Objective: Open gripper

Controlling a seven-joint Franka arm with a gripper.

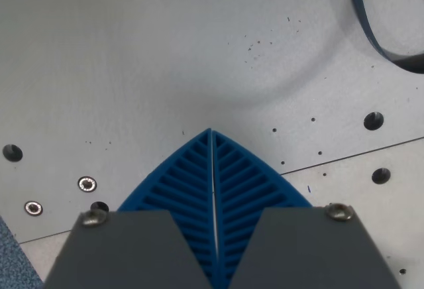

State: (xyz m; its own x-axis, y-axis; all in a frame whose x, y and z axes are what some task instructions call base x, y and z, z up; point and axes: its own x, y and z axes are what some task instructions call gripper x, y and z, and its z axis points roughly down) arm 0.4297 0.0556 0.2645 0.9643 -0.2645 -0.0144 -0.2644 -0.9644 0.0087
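Observation:
My gripper [211, 132] fills the lower middle of the wrist view. Its two blue ribbed fingers [179, 183] are pressed together along a thin centre seam and meet in a point. Nothing shows between them. The grey finger mounts [126, 249] sit at the bottom edge. The gripper hangs above a pale grey metal table [165, 50].
The table has several dark holes and bolts, such as a hole [373, 120] at the wrist view's right and a bolt [87, 184] at its left. A panel seam [351, 156] runs across the right. A dark blue strap [371, 30] curves at the top right corner.

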